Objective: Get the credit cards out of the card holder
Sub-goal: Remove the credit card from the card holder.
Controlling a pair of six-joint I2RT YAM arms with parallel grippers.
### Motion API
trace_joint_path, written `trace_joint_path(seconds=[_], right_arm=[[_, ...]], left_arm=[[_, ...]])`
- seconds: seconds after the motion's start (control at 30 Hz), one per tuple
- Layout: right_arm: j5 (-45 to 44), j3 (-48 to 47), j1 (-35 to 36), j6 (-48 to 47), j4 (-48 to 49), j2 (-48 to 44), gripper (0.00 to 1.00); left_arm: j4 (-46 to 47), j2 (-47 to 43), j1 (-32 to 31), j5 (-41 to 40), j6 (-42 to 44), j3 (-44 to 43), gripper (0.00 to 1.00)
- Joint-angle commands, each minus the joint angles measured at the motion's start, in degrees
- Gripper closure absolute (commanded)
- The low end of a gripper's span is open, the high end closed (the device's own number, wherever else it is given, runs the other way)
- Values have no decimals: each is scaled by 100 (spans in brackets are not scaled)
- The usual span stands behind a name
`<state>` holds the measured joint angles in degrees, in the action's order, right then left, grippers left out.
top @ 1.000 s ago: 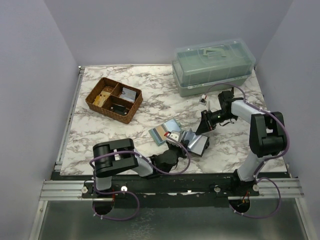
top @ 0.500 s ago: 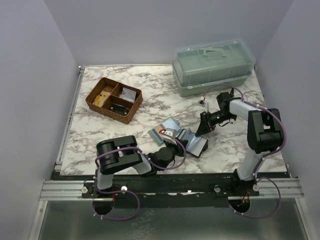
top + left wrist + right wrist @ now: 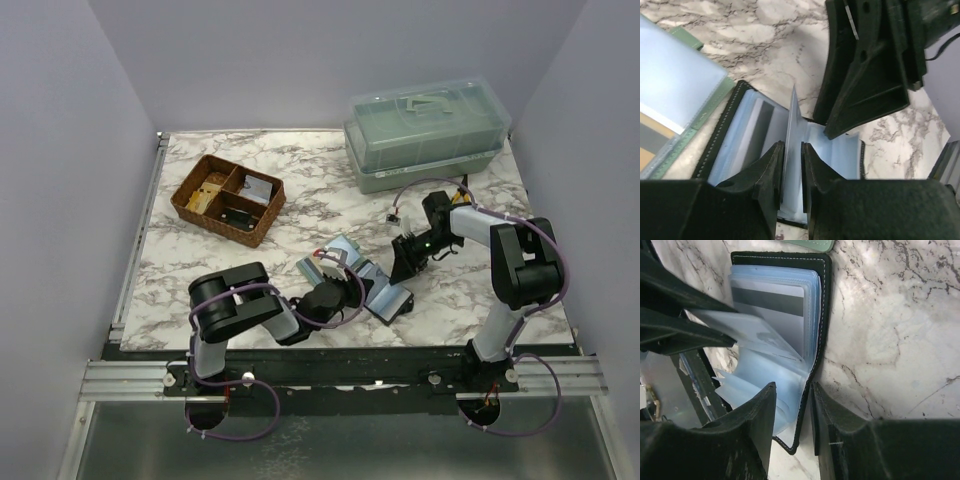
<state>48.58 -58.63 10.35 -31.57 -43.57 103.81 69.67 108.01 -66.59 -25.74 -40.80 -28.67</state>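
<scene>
The card holder (image 3: 388,298) lies at lower centre of the overhead view. It has been dragged slightly toward the bottom edge and lies flatter than a second ago, with both arms closed in on it. The right gripper (image 3: 792,407) straddles its black edge. The left gripper (image 3: 792,150) is loosely around an upright pale credit card (image 3: 791,117), though it could be an empty sleeve. Extraction looks underway, and a striped card (image 3: 767,302) remains inside.

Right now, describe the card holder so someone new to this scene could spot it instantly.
On the marble table, look near the front edge, between the left gripper and right gripper. The card holder lies open there: a black stitched cover fanning pale blue plastic sleeves, unlike the green-edged flat pieces beside it.
</scene>
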Motion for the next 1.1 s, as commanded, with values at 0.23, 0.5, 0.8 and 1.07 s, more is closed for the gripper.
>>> trace_joint_path(seconds=[0.23, 0.5, 0.8, 1.07], right_arm=[[-401, 149, 106, -48, 325, -215, 60], [-515, 202, 160, -69, 401, -290, 59], [-613, 229, 178, 1, 462, -429, 59], [-1053, 105, 176, 101, 482, -1604, 46]], left_arm=[[-2057, -631, 710, 2368, -184, -484, 72], [-3636, -697, 1178, 3517, -346, -1249, 72], [-5174, -450, 1346, 3768, -206, -2077, 100], [-4854, -1037, 1270, 3051, -587, -1890, 100]])
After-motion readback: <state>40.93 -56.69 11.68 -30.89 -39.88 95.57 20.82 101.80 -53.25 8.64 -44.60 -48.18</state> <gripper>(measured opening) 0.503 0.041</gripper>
